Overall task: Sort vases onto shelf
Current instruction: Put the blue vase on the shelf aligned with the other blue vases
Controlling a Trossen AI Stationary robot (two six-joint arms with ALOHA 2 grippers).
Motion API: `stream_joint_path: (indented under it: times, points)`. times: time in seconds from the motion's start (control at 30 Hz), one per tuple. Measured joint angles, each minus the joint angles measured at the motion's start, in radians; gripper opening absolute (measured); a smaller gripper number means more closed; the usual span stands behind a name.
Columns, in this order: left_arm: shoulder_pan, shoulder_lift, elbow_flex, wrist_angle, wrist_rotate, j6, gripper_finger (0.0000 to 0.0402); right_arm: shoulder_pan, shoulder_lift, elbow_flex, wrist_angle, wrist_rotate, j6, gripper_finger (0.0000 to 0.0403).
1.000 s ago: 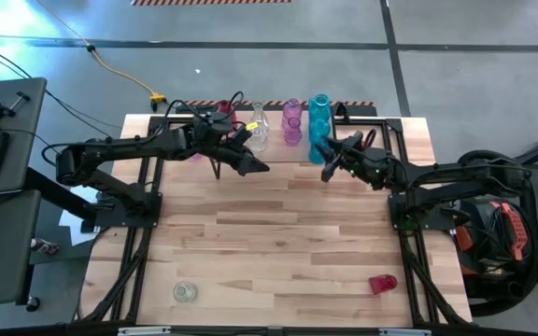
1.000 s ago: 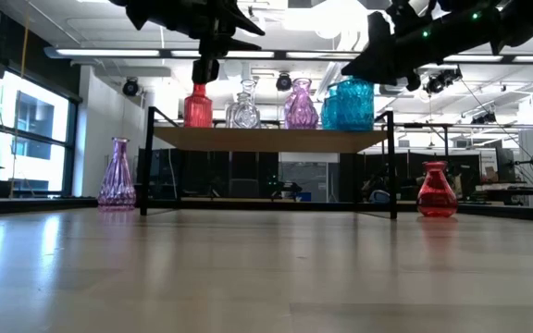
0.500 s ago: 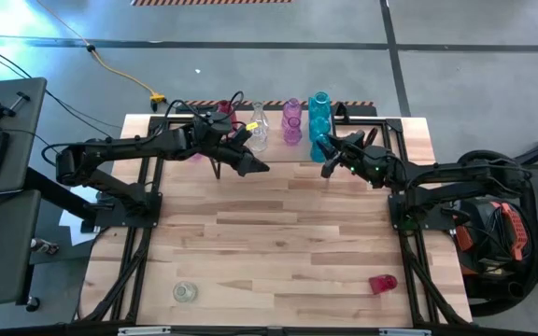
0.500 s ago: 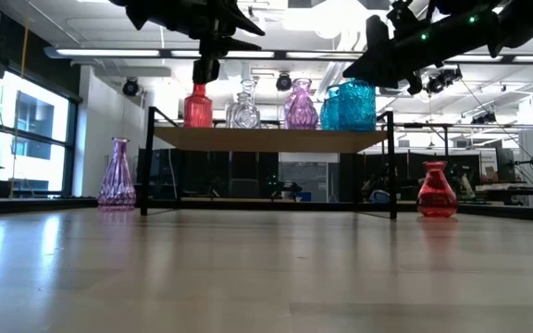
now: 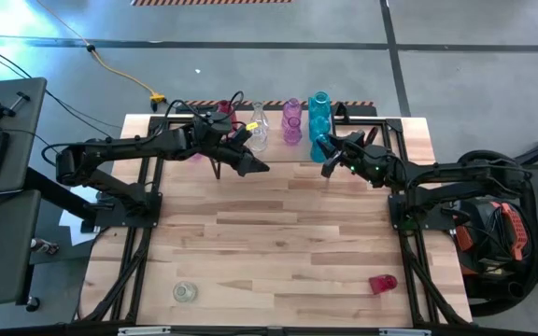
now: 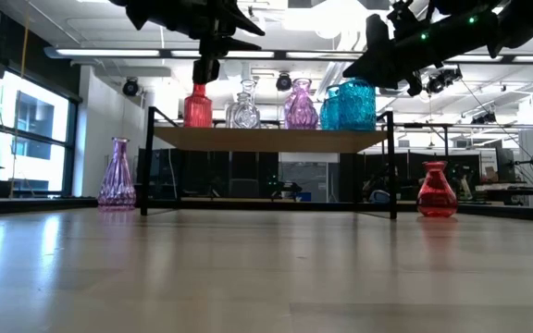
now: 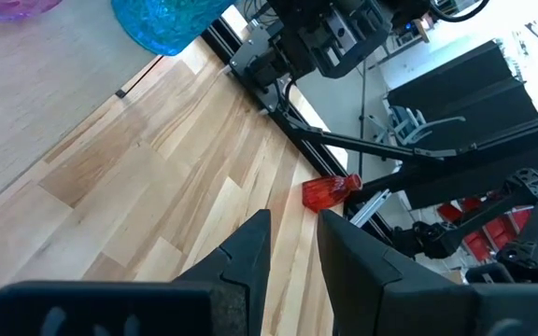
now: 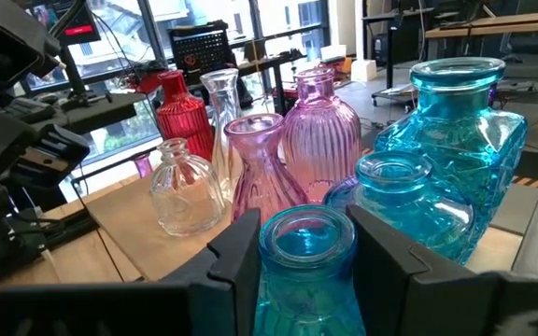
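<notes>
The main risk sits at the right hand [image 5: 328,157], which brackets the neck of a round-necked teal-blue glass vase [image 8: 306,280] at the right end of the low wood-topped shelf on black metal legs [image 6: 266,139]. Whether it pinches the neck or has already let go cannot be told. If it draws away at an angle, it could drag the vase over. Smooth glass on smooth wood gives little resistance.

Neighbours are crowded close. A smaller teal vase [image 8: 395,201] stands just beside it, with a wide faceted teal jar [image 8: 465,149] behind, so one tip could knock several over (and a fall from the shelf may well mean breakage). A clean straight lift looks safest.

The left hand [image 7: 292,224] hovers above the light plank-topped counter [image 5: 269,243] near the shelf's front edge. It is slightly parted and holding nothing, so it poses little threat where it is.

All the vases are translucent and glossy:
- Two pink ribbed vases, one bulbous [image 8: 320,131] and one flared [image 8: 261,177].
- A clear bulbous bottle [image 8: 187,191].
- A red ribbed bottle [image 8: 180,112].

Off the shelf, four more remain:
- A red vase lying on its side [image 5: 382,282], which could roll.
- A small clear vase [image 5: 185,292] on the counter.
- A tall purple fluted vase [image 6: 117,176] standing beside the shelf.
- A red vase standing upright to the right of the shelf.
</notes>
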Motion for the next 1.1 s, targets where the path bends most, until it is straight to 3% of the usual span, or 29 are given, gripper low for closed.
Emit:
stream_joint_path:
  times: [1.1]
  points:
    - [0.0, 0.0, 0.0, 0.0, 0.0, -0.002, 0.0083, -0.006, 0.001, -0.001, -0.002, -0.008, -0.026, 0.0136]
